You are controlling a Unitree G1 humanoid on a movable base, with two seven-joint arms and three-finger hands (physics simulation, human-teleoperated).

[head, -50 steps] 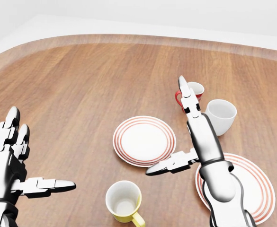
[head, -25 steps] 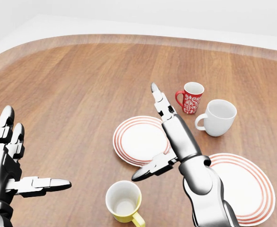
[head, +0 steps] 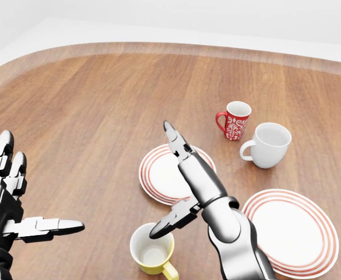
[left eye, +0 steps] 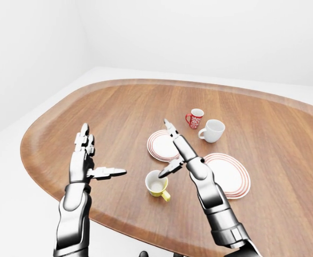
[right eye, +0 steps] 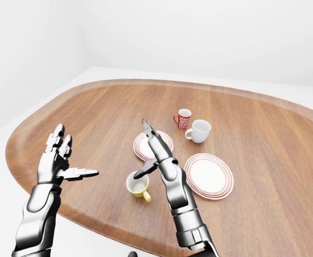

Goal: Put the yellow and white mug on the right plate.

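The yellow mug with a white inside (head: 151,252) stands upright at the bottom of the head view, handle toward the lower right. The right plate (head: 301,233), white with red rings, lies to its right with nothing on it. My right hand (head: 170,184) is open, fingers stretched out over the left plate (head: 158,169), thumb just above the mug's rim. It holds nothing. My left hand (head: 33,195) is open and empty at the left edge, well apart from the mug.
A red patterned mug (head: 235,121) and a white mug (head: 267,144) stand above the right plate in the head view. All rest on a rounded wooden table (left eye: 119,107), whose edge runs close below the yellow mug (left eye: 157,183).
My right hand has swung left, from over the right plate to over the left plate and the yellow mug. My left hand drifted slightly left. The mugs and plates have not moved.
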